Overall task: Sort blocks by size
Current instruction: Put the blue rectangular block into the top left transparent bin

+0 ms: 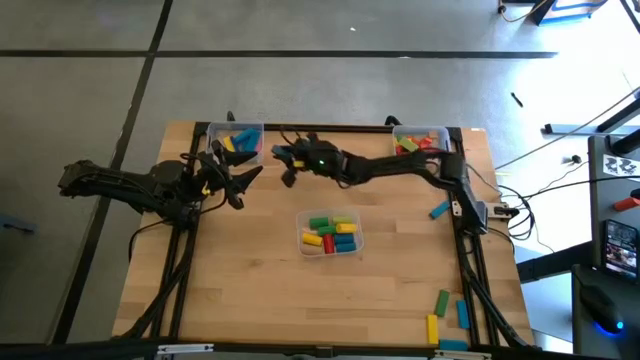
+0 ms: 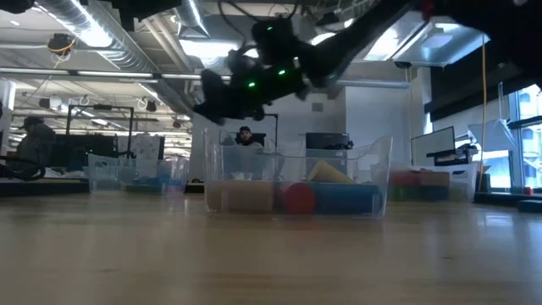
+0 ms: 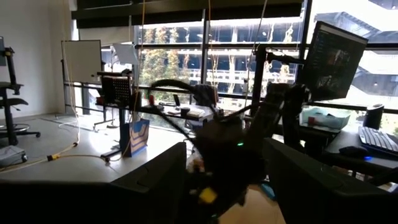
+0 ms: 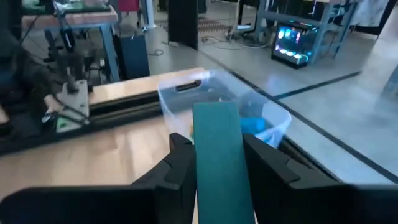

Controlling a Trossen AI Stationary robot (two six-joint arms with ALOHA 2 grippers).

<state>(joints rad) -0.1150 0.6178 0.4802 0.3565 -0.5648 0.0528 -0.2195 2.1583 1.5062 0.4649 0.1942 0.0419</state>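
My right gripper [image 1: 281, 155] reaches across the table's far side, just to the right of the far-left clear bin [image 1: 237, 138], and is shut on a long teal-green bar [image 4: 216, 127]. That bin [image 4: 273, 115] holds blue and yellow blocks. My left gripper [image 1: 240, 184] hovers open near that bin's near side, nothing between its fingers [image 3: 163, 180]. A middle bin [image 1: 357, 243] holds short green, yellow, red and blue blocks. A far-right bin [image 1: 420, 140] holds red and green pieces. My right gripper pinches the teal-green bar by its two long sides [image 4: 214, 165] between its two fingers [image 4: 179, 158]. The bar lies along the fingers and sticks out past their tips toward the far-left bin. The fingers come nearly level from the table's right. The bar is lifted clear.
Loose blocks lie on the table's right side: a blue one [image 1: 438, 210] and green, blue and yellow ones near the front right corner [image 1: 441, 300]. In the low view the right arm [image 2: 254, 85] passes above the middle bin [image 2: 296, 182].
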